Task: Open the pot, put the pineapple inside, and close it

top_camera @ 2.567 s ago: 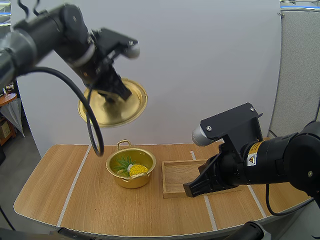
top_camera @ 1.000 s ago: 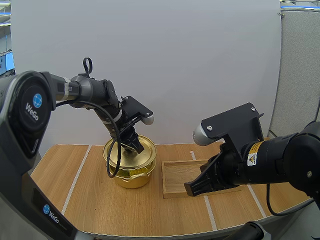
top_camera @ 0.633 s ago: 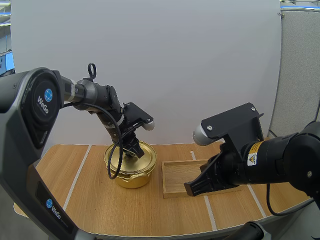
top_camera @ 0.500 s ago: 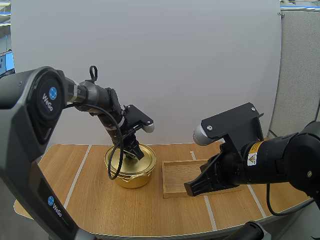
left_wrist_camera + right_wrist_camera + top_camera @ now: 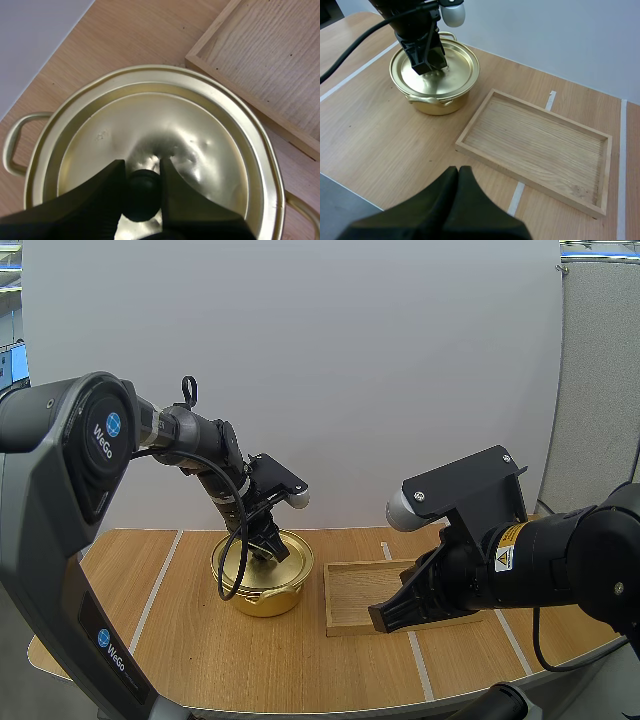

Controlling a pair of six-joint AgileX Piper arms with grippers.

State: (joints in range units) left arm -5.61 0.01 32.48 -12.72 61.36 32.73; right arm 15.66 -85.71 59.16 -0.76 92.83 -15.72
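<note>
The pot [image 5: 262, 592] sat on the table [image 5: 190, 655] beside the wooden tray [image 5: 535, 135], its lid [image 5: 200, 125] seated on its rim; the left gripper [image 5: 142, 172] pinched the lid's black knob [image 5: 141, 200]; the right gripper [image 5: 458, 172] hung near the tray, fingers pressed together.

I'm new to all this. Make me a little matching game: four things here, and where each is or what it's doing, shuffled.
1 lid
2 wooden tray
3 left gripper
4 right gripper

a shut on nothing, above the table
b sitting on the pot
c shut on the lid's knob
d lying on the table beside the pot

Pairs: 1-b, 2-d, 3-c, 4-a
</note>
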